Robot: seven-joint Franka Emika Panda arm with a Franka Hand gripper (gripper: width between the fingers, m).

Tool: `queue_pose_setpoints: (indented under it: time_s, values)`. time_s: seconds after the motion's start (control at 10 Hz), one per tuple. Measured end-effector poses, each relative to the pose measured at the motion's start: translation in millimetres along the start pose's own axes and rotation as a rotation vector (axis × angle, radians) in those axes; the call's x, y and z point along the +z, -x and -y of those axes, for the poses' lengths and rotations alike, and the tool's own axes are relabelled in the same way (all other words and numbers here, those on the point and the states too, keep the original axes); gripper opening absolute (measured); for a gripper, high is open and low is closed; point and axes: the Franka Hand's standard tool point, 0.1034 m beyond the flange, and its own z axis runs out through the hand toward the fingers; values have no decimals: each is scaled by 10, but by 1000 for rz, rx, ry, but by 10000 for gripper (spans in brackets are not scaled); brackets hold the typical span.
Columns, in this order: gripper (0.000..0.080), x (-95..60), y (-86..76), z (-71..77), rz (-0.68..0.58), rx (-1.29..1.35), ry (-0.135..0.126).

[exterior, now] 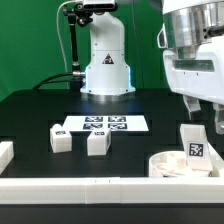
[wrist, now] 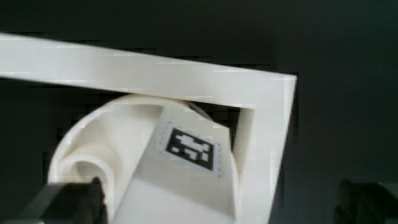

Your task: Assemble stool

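Observation:
The round white stool seat [exterior: 163, 161] lies at the exterior view's right, close to the front rail. One tagged white leg [exterior: 192, 146] stands on it, slightly tilted. My gripper [exterior: 191, 112] hangs just above that leg. In the wrist view the leg [wrist: 187, 150] runs down between my dark fingers [wrist: 71, 205], with the seat [wrist: 93, 135] beside it. My gripper [wrist: 217, 205] looks open, with a gap on each side of the leg. Two more legs, one [exterior: 60, 139] and another [exterior: 97, 143], lie loose on the black table.
The marker board [exterior: 103, 124] lies flat in the middle of the table before the arm's base [exterior: 105, 70]. White border rails run along the front [exterior: 90, 188] and left [exterior: 5, 152]. A rail corner [wrist: 169, 65] shows behind the seat in the wrist view.

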Motion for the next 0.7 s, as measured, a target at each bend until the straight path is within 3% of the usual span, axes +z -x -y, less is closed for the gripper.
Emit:
queue_pose_setpoints:
  time_s: [0.1, 0.4, 0.7]
  values:
    - [649, 1, 0, 0, 0, -73, 0]
    - [649, -35, 69, 17, 28, -381, 59]
    - [649, -79, 36, 35, 26, -729, 64]
